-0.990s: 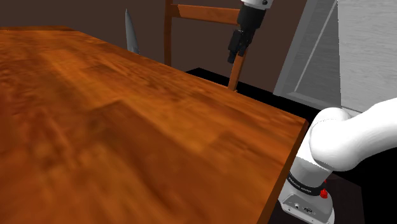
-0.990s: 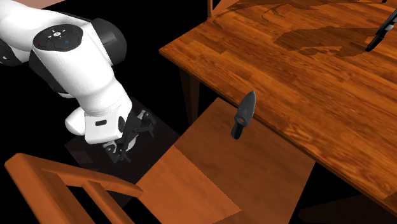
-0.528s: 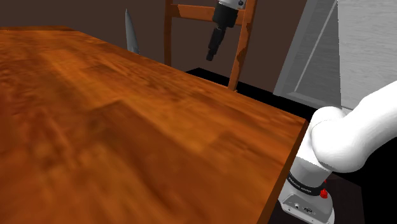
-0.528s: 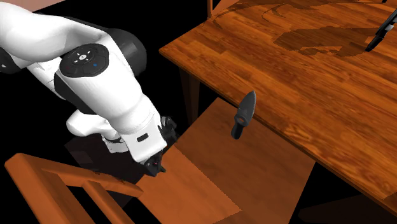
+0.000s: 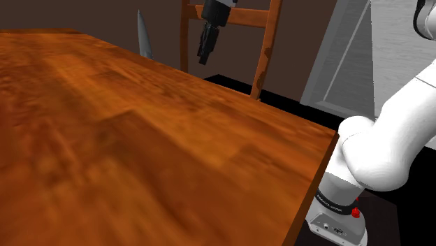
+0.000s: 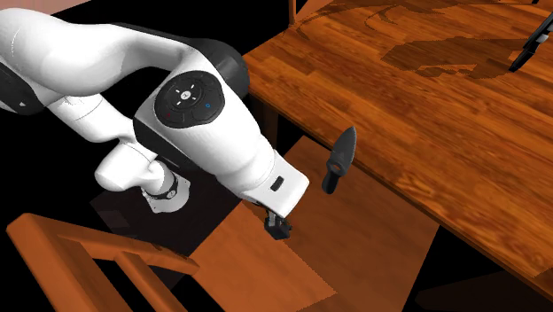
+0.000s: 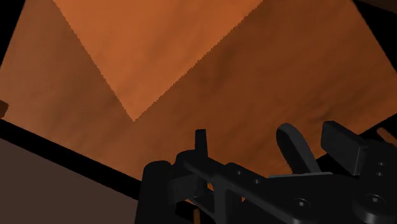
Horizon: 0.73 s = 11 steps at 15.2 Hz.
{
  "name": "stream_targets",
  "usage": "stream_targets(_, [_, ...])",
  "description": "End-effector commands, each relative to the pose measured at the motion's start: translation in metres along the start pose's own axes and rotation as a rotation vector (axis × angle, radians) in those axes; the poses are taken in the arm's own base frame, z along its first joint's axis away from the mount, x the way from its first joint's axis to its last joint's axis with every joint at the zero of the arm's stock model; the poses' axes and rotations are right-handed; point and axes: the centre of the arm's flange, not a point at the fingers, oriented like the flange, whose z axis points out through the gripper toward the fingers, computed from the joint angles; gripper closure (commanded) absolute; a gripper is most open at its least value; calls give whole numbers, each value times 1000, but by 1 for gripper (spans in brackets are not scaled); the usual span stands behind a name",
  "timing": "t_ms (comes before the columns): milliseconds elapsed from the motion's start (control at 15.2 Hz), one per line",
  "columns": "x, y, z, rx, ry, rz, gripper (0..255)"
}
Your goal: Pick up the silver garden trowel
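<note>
Trowel (image 6: 339, 158), dark grey, stands upright on chair seat (image 6: 372, 239), blade up, just beside table (image 6: 425, 106) edge. Gripper (image 6: 280, 227) hovers over same seat, near trowel but apart, fingers spread w/ nothing btwn them. Step: approach, no grasp yet. Next, prob.: shift across to handle, jaws either side, then close.

I have a reddish-brown wooden worktop (image 5: 140, 140) with heavy grain running across the shoulder view. Past its far edge stands a wooden chair (image 5: 264, 63), its backrest rising above the board. In the second exterior view the chair's seat (image 6: 354, 239) lies low beside the worktop's edge. A slim black object (image 6: 529, 46) rests on the worktop at that view's upper right. A grey panel (image 5: 349, 56) stands to the right of the chair in the shoulder view.
</note>
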Motion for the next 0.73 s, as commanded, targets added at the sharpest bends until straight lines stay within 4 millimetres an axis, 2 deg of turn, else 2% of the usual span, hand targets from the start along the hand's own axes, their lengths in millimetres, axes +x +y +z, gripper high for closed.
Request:
stream_targets(0, [22,-4,7,32,20,-100,0])
stream_targets(330, [75,-20,17,111,67,-337,0])
stream_targets(660, [124,-50,24,189,114,-574,0])
